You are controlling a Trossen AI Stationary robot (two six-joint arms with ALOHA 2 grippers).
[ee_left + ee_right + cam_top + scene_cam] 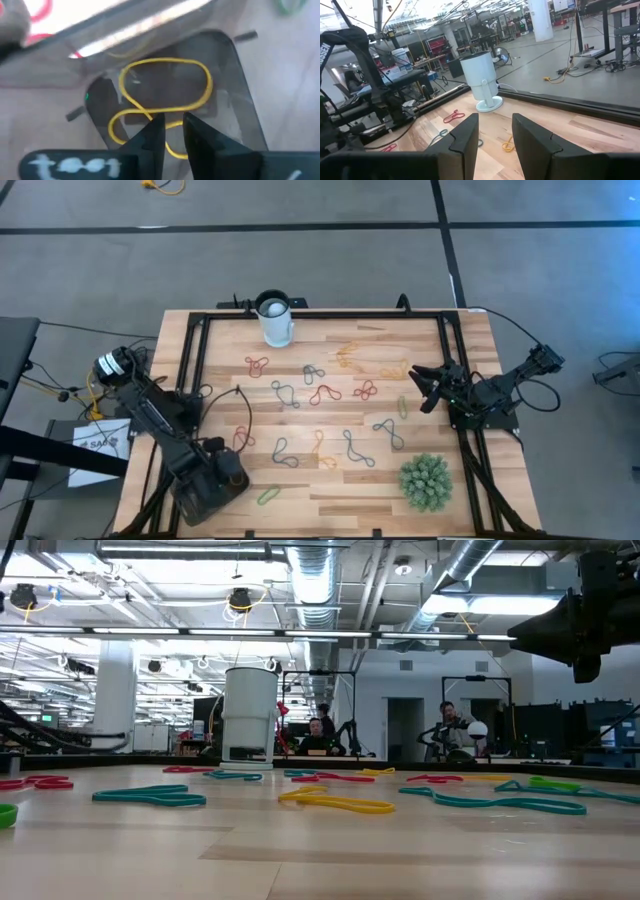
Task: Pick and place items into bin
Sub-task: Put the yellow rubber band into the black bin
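A: Band count? One yellow band lies in the bin, directly under the left gripper.

B: Fingers slightly parted, gripping nothing; right gripper open, idle.

bands: coloured loops strewn flat on table | bin: holds yellow band

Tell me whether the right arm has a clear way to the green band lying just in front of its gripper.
Probably yes. The right gripper is open and hangs above the table's right side, and the green band lies flat just beside it with bare wood around it. The plant ball sits well apart, nearer the table's front edge.
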